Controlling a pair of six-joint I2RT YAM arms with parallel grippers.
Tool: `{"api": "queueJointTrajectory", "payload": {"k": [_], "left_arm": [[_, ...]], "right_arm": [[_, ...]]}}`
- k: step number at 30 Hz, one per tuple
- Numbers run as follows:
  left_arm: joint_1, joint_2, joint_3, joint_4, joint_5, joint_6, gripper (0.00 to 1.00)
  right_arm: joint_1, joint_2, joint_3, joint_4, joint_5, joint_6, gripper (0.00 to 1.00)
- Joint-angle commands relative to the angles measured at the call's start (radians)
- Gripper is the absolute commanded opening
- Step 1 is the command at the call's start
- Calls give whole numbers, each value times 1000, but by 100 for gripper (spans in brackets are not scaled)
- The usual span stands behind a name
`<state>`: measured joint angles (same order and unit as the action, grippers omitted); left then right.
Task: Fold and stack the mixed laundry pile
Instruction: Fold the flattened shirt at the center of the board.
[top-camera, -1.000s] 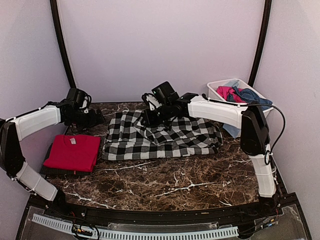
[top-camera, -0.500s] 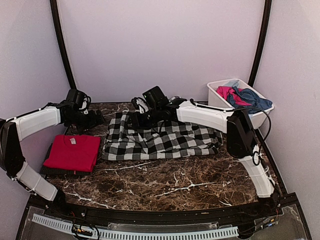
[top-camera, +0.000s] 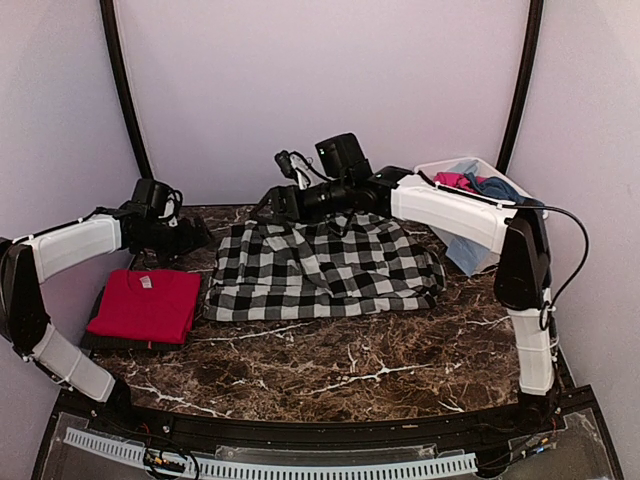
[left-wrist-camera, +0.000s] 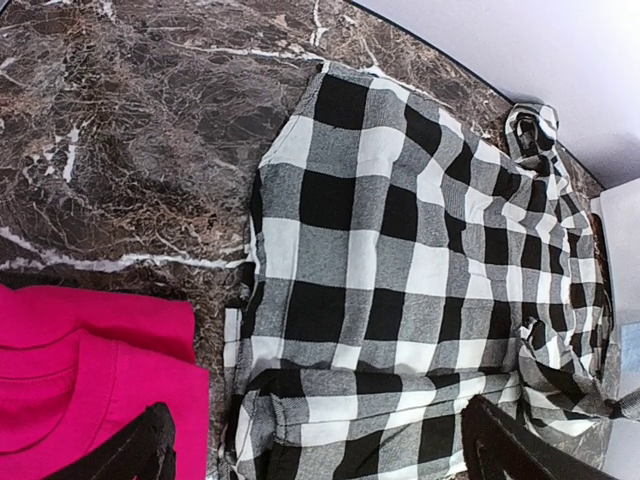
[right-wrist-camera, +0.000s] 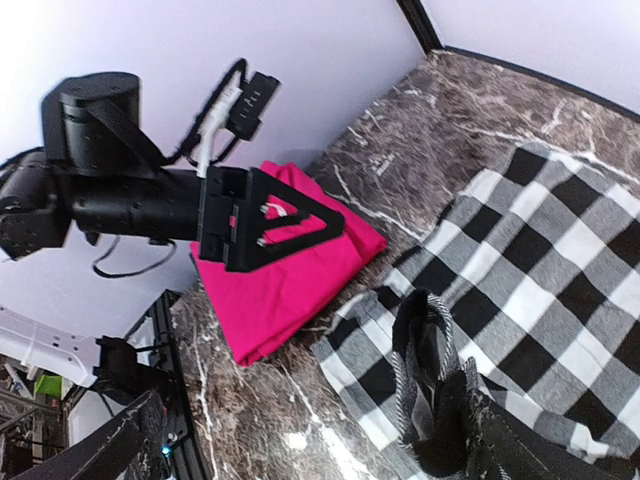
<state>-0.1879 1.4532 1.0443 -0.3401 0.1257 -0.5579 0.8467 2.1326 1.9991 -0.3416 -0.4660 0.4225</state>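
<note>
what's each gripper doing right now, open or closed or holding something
left gripper: open, empty, hovering beside the red tee.
right gripper: open, empty, above the checked garment.

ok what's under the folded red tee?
The red tee sits on a dark folded layer, visible only as a thin edge along its near side and left. What that layer is, and anything further beneath, is covered.
</note>
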Motion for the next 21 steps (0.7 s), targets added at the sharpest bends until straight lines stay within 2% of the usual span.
{"api": "queueJointTrajectory", "payload": {"k": [1,6,11,14,17,21], "left_arm": [[5,-66,-25,60,26,-19,99],[6,-103,-44,34,-10,-12,99],[13,-121,-70,32,-8,-12,99],[14,-115,-87,68,29,-4,98],[14,-82,-96,105,123,12,92],[-13,-31,-80,132,202,51,80]], "right_arm": [[-2,84,75,145,-161,89,97],[10,230,183,254,-229,276,93],[29,313,219,311,-261,339,91],[23,265,190,304,-251,301,90],[1,175,128,256,-214,231,89],[-42,-13,-104,233,-145,166,86]]}}
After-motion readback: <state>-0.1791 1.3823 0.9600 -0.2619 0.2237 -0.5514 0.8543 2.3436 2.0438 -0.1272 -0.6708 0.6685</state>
